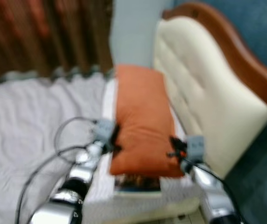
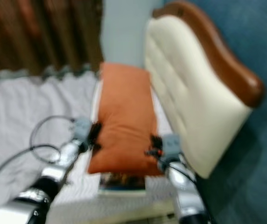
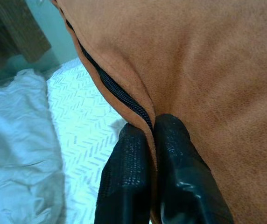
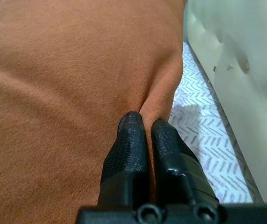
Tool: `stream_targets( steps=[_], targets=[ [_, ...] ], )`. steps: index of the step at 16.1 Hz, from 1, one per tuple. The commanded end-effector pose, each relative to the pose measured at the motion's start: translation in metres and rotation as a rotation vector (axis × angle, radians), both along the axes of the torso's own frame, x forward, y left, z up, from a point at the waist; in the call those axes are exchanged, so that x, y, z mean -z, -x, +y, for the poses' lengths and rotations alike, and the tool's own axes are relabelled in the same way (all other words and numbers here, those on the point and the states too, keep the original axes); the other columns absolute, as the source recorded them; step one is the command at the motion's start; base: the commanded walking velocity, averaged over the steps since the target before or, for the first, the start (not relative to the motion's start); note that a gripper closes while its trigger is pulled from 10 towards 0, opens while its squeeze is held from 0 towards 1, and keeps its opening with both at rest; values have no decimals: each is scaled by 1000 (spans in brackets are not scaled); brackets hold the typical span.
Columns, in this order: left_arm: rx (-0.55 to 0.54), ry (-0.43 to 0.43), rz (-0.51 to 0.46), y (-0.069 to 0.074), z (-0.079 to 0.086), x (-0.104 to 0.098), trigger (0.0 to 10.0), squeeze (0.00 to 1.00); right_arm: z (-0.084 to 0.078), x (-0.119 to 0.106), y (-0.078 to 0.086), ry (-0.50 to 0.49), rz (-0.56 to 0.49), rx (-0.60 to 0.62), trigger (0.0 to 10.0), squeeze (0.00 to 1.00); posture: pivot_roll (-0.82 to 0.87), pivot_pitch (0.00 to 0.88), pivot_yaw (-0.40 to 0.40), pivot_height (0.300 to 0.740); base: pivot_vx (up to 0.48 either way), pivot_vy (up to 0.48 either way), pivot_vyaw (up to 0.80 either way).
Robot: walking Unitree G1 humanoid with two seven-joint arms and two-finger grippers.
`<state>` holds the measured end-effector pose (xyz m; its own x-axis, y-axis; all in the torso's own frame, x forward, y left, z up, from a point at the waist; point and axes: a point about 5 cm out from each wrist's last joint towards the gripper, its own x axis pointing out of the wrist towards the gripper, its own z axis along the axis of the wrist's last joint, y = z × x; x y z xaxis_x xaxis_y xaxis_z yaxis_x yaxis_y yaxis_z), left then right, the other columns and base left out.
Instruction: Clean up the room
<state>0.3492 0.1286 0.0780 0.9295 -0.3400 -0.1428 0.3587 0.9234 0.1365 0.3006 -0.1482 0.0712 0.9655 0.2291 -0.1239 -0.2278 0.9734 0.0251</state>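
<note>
An orange pillow [image 1: 140,116] lies lengthwise along the bed's head end, beside the cream padded headboard [image 1: 203,88]. My left gripper [image 1: 116,140] is shut on the pillow's left edge, pinching the fabric beside its black zipper [image 3: 115,88]. My right gripper [image 1: 172,147] is shut on a fold at the pillow's right edge [image 4: 164,98]. Both grippers hold the pillow's near end. The eye views are blurred.
Under the pillow lies a white sheet with a grey chevron pattern [image 3: 87,126]. A rumpled pale grey blanket [image 1: 26,121] covers the bed to the left. Something dark and printed [image 1: 138,183] sticks out under the pillow's near end. Brown curtains [image 1: 45,32] hang behind; a blue wall [image 1: 264,28] stands right.
</note>
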Motion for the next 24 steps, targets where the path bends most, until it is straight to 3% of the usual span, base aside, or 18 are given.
stream_targets(
  steps=[1,7,10,12,15,18,20,24],
  targets=[
    [-86,8,-63,-10,13,-17,10000,0,-20,0,1,25,2,62,10000,0,-145,0,39,740,379,-289,0],
    [-76,10,-30,-11,8,-13,10000,0,-19,3,2,39,15,50,10000,0,-155,10,43,740,379,-289,0],
    [-100,44,2,-11,0,-10,10000,0,-13,7,4,84,35,4,10000,0,-169,80,43,740,153,0,0],
    [-50,55,69,-9,-17,-4,10000,0,-12,17,9,173,83,7,10000,0,-196,210,28,740,0,0,0],
    [85,-62,97,-8,-38,-2,10000,0,-5,25,16,227,116,23,10000,0,-227,369,48,740,0,0,0],
    [131,-207,88,-10,-36,-2,10000,0,-4,26,6,269,114,117,10000,0,-227,467,91,740,0,0,0],
    [127,-285,44,-15,-33,-10,10000,0,-8,24,-1,278,98,159,10000,0,-232,481,100,740,0,0,0],
    [76,-466,-186,-31,-29,-44,10000,0,1,-4,-25,282,-53,176,10000,0,-230,503,109,740,0,0,0]
  ],
)
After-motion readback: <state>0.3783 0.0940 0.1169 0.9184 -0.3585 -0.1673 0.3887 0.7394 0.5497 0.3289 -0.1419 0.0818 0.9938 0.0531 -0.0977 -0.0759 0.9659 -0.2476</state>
